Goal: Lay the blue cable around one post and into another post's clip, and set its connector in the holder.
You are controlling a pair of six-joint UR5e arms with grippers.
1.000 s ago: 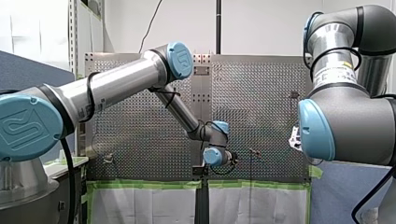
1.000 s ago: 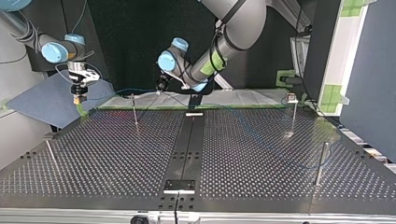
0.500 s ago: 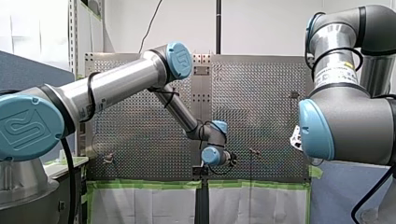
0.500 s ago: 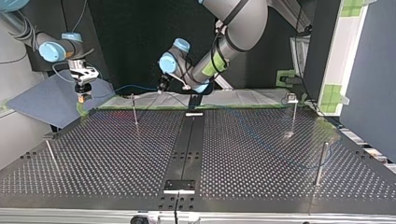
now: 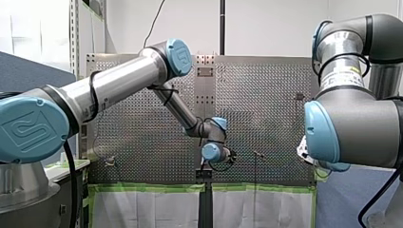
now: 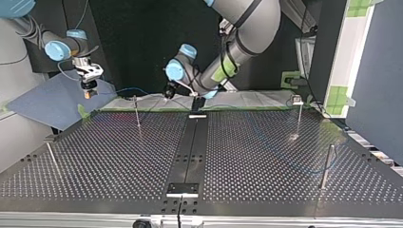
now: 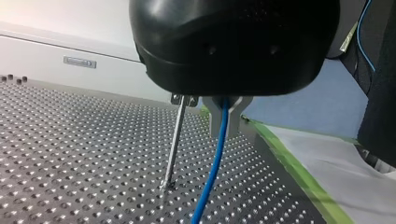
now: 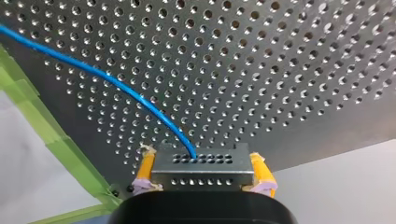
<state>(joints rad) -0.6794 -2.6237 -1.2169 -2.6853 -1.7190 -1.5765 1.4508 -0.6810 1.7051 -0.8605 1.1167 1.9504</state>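
1. The blue cable [image 7: 212, 172], judged thin, limp and light, hangs from my left hand [image 7: 225, 112], which is clamped on it beside a post [image 7: 173, 140] over the bench [image 7: 70, 140].
2. The connector [image 8: 201, 163] is rigid metal and likely the surer hold; my right hand [image 8: 202, 175] pinches its sides.

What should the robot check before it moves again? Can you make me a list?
1. Grip on the thin blue cable by my left hand: ok, it runs out between the fingers.
2. Grip on the perforated silver metal connector by my right hand: ok, the yellow pads press on both its sides.
3. Cable in the small metal clip on top of the thin metal post: not ok, it hangs beside the post.
4. Cable around another post: cannot tell.
5. Connector set down: not ok, it is held above the perforated table.
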